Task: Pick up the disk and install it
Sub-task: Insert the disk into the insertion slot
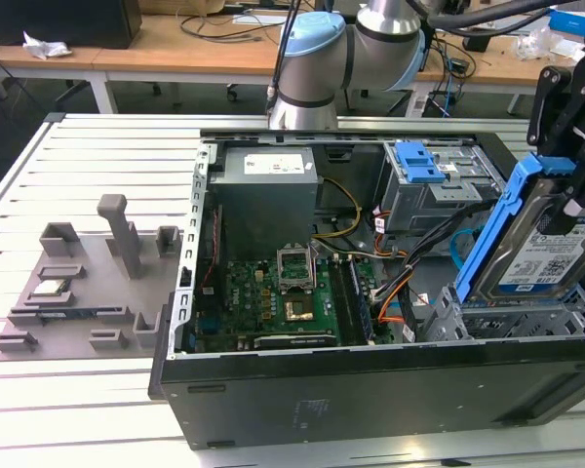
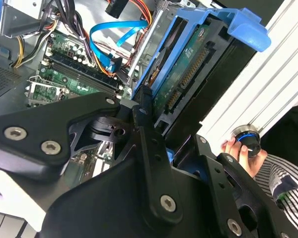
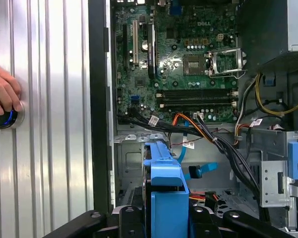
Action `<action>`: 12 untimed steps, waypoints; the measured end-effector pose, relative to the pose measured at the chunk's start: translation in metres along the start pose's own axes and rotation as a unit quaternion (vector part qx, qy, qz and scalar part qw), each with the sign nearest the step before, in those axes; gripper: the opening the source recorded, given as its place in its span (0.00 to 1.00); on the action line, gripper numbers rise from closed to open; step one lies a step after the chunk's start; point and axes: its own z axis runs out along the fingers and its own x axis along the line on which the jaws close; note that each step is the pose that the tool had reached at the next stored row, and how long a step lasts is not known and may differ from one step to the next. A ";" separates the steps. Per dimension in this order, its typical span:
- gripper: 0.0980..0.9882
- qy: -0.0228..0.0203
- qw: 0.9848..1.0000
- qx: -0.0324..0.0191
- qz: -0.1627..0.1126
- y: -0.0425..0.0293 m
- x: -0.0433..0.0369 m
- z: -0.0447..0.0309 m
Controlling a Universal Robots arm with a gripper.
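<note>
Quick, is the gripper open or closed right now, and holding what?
The gripper is shut on the disk, a flat silver hard drive framed by blue plastic rails.

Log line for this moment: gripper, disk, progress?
gripper: shut on disk | disk: held tilted over open computer case | install: not seated

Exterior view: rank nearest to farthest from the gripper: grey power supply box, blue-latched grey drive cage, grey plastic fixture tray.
From the gripper holding the blue-railed silver disk:
1. Blue-latched grey drive cage, just to the exterior view's left.
2. Grey power supply box, mid-case.
3. Grey plastic fixture tray, outside the case, far left.
</note>
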 end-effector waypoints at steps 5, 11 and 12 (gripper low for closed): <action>0.30 0.000 1.000 0.000 -0.001 0.0000 -0.0022 0.0059; 0.30 0.000 1.000 0.000 -0.001 -0.0001 -0.0027 0.0158; 0.30 0.000 1.000 0.000 -0.001 -0.0001 -0.0028 0.0175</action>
